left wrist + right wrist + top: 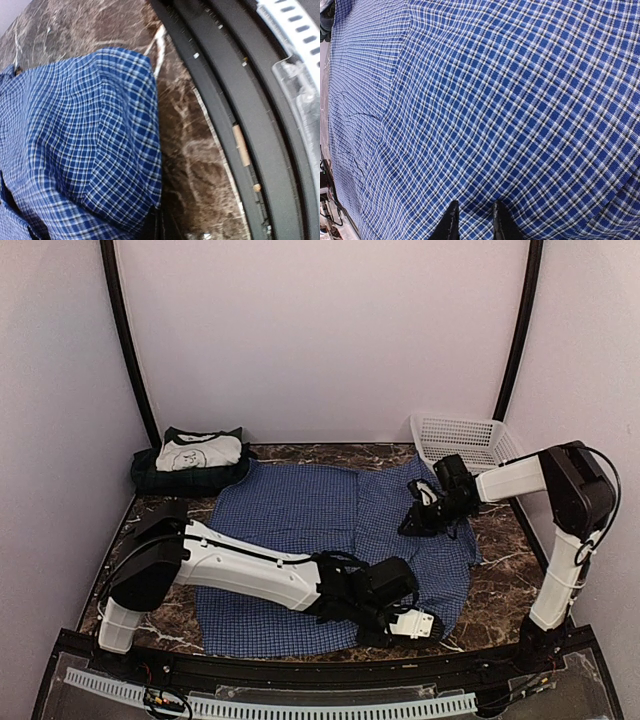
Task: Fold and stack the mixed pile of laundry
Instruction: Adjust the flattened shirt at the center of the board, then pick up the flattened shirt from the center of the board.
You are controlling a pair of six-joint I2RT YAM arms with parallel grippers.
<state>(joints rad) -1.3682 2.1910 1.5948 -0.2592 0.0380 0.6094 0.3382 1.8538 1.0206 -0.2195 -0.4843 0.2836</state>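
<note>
The blue-and-white checked shirt (pixel 300 515) lies spread flat over the middle of the marble table. My left gripper (pixel 428 626) reaches across to the shirt's near right corner. In the left wrist view it (pixel 156 222) is shut, with the shirt's edge (pixel 100 150) running into the dark fingers. My right gripper (pixel 415 522) rests on the shirt's far right part. In the right wrist view its two black fingertips (pixel 451 220) stand a little apart, pressed onto the checked cloth (pixel 495 100). At the back left a white and dark green garment (pixel 200 450) lies folded on a dark green plaid one (pixel 180 478).
A white lattice basket (pixel 470 435) stands at the back right, just behind my right arm. The black frame rail (pixel 240 125) runs along the table's near edge, close to my left gripper. Walls close in the left, back and right sides.
</note>
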